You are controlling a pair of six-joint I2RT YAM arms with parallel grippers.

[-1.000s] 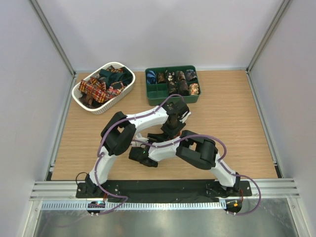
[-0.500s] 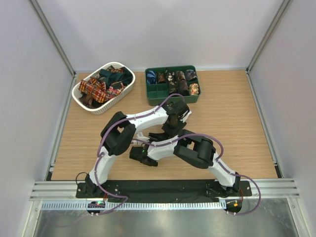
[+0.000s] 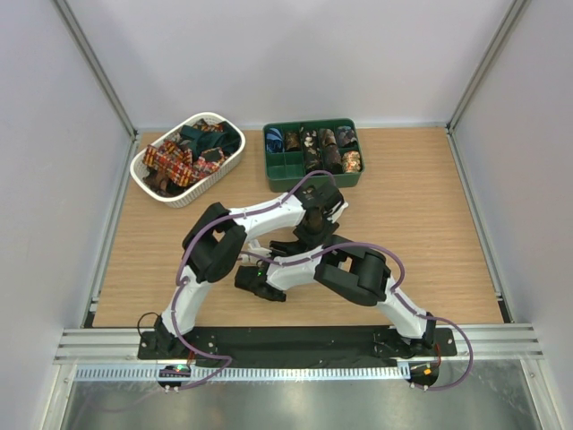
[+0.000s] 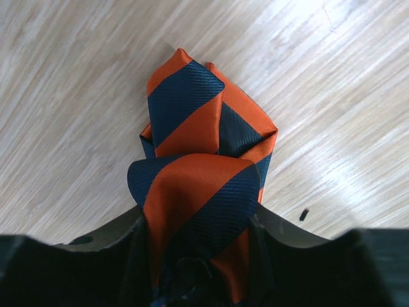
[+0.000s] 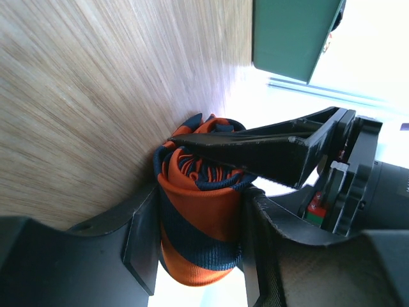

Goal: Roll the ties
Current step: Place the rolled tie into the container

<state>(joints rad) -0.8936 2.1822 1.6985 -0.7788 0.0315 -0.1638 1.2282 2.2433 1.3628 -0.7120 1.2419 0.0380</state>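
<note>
A: Grip state?
B: Left gripper and right gripper are both closed on the rolled tie, which rests against the table.
A: Handling?
B: Likely light, soft and slippery. Hold the coil by its sides, or it may spring loose.

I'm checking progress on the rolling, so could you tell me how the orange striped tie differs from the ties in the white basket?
The striped tie is wound into a roll; the basket ties lie in a loose heap. The striped tie is clamped by the left gripper and right gripper; the basket ties rest in the white basket. Both are fabric neckties.
</note>
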